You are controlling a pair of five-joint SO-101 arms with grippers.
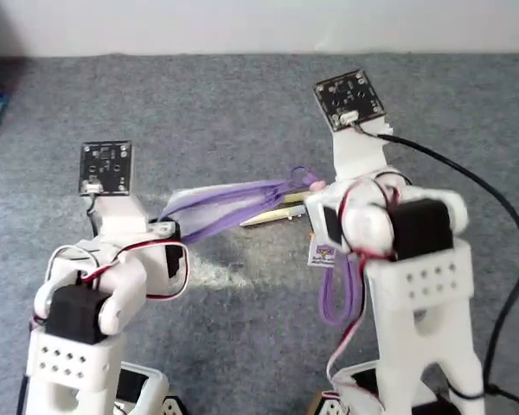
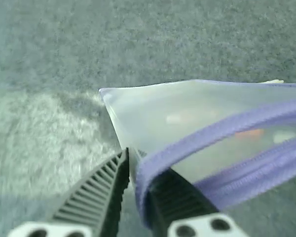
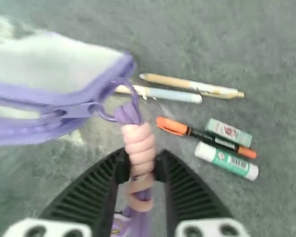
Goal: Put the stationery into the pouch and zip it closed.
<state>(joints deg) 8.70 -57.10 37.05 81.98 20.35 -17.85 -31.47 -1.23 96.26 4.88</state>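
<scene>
Spotter: Closest to your left wrist lens, the left gripper [image 2: 133,197] has its black ribbed fingers [image 2: 96,190] pinched together on the purple zip band at one end of the translucent plastic pouch [image 2: 187,116].

Operator: And the other end?

Spotter: Your right gripper [image 3: 139,158] is clamped on the pink knotted cord [image 3: 138,140], which is tied to the purple strap [image 3: 129,116] hanging from the zip slider [image 3: 96,109]. From above you can see the pouch strung between your two arms over the grey felt table [image 1: 242,112]. My guess is that you hold it this way so one arm anchors the bag while the other can draw the slider along.

Operator: How does the pouch look?

Spotter: It has frosted, see-through walls edged in purple tape. Near your left gripper the two tapes seem parted, so the mouth looks open there.

Operator: And the stationery?

Spotter: As far as I can judge, none of it is loaded. Your beige pen [image 3: 192,85], pale blue pen [image 3: 163,94], orange marker [image 3: 202,136], small green box [image 3: 228,132] and white-and-green glue stick [image 3: 227,160] lie together on the table just beside the slider end. An orange smear shows through the pouch wall, and I cannot tell whether it is inside or behind.
</scene>
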